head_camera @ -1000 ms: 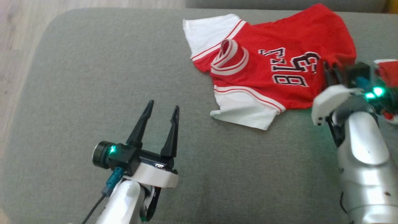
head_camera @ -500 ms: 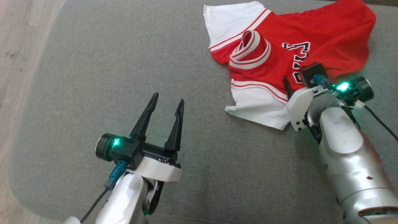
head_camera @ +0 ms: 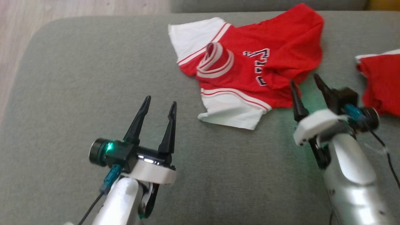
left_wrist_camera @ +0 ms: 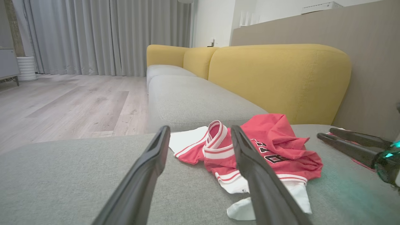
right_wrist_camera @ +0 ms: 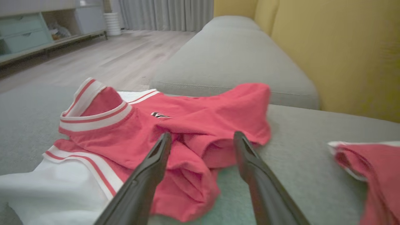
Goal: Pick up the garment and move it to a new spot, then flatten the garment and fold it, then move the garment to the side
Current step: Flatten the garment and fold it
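The garment [head_camera: 247, 68] is a red and white jersey with dark lettering, lying rumpled on the grey cushion [head_camera: 78, 78] with its collar standing up and its right part bunched over itself. My right gripper [head_camera: 304, 78] is open just off the garment's bunched right edge, holding nothing. In the right wrist view the open right gripper [right_wrist_camera: 202, 134] frames that red fold of the garment [right_wrist_camera: 193, 125]. My left gripper [head_camera: 160, 100] stands open and empty, apart from the garment, to its lower left. The left wrist view shows the left gripper [left_wrist_camera: 199, 128] with the garment [left_wrist_camera: 281, 150] beyond it.
A second red and white cloth [head_camera: 379, 84] lies at the cushion's right edge, close to my right wrist. The yellow backrest [left_wrist_camera: 281, 78] rises behind the garment. Wooden floor [head_camera: 18, 47] lies past the cushion's left edge.
My right gripper has opened, let go of the garment's right part and drawn back from it. The head camera has shifted. My left gripper has stayed open.
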{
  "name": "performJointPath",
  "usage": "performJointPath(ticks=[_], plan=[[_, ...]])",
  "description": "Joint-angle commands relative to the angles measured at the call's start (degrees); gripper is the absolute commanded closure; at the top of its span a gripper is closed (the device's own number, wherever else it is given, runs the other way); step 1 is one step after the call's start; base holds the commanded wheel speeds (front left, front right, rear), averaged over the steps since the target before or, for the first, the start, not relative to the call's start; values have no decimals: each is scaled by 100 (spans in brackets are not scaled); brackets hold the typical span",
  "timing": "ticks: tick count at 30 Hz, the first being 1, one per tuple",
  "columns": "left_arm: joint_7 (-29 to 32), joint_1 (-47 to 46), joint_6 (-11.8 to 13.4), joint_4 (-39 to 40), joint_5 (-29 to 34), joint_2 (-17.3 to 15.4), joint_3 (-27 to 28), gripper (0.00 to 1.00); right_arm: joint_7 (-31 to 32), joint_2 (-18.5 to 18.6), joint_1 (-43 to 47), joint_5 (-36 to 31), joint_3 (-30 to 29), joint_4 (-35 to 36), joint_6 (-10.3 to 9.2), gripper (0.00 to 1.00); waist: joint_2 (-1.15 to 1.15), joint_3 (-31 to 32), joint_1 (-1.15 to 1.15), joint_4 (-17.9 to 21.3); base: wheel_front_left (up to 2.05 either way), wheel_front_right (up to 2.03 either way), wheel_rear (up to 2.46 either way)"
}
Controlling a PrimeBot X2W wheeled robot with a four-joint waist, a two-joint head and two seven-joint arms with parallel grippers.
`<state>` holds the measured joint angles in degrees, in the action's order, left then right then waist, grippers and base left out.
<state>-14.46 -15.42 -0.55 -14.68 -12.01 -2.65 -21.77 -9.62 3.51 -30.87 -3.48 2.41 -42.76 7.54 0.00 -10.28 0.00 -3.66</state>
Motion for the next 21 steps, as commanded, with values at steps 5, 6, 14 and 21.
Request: performJointPath(ticks=[5, 6, 14, 21], plan=[[-54, 102, -14, 209, 81, -23, 351, 0, -399, -63, 842, 900, -224, 1058, -5, 0, 0, 225, 0, 501, 0, 0, 0], [-54, 114, -20, 211, 89, -23, 359, 0, -430, -63, 974, 993, -254, 1174, -5, 0, 0, 220, 0, 544, 0, 0, 0], [-54, 71, -82, 200, 123, -23, 335, 0, -505, -63, 1439, 1423, -262, 1621, -5, 0, 0, 112, 0, 642, 0, 0, 0], [-54, -48, -104, 171, 122, -23, 253, 0, -188, -63, 952, 1870, -271, 1426, -5, 0, 0, -89, 0, 384, 0, 0, 0]])
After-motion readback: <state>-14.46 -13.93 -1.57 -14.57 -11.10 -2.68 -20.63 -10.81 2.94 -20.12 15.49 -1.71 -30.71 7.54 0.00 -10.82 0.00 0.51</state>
